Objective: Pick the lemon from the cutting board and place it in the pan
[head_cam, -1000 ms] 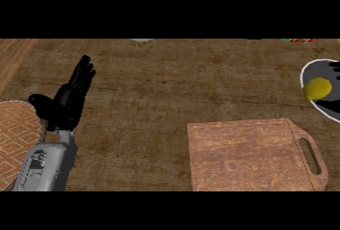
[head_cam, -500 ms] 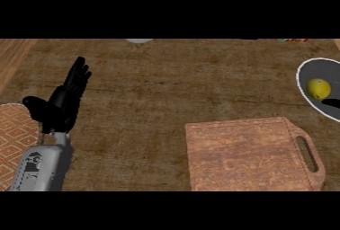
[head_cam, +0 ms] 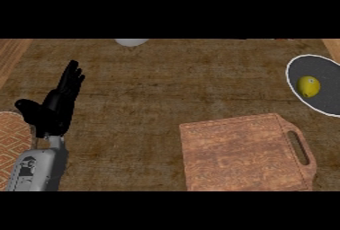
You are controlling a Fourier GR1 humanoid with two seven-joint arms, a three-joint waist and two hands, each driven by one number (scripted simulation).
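Lemon: small yellow oval lemon (head_cam: 308, 86) lying inside the pan at the right edge of the view, a little above the pan's visible middle, touching nothing but the pan's floor.
Pan: round dark grey pan with a pale rim (head_cam: 290, 74), cut off by the right edge of the view, sitting on the counter above and to the right of the cutting board and apart from it.
Cutting board: reddish-brown wooden cutting board with a slotted handle (head_cam: 242, 152) on its right side, lying flat at the lower right, its top bare.
Left hand: black left hand (head_cam: 54, 107) at the left side of the view on a grey forearm rising from the lower edge; fingers straight and pointing up the view, thumb spread out to the left, holding nothing, well apart from the board and the pan.
Right hand: not visible.
Counter: brown wood-grained counter top (head_cam: 166, 90) under everything.
Other things: an orange patterned mat (head_cam: 12, 143) at the left edge beside the forearm; part of a white round object (head_cam: 131, 42) at the top edge, too cropped to identify.
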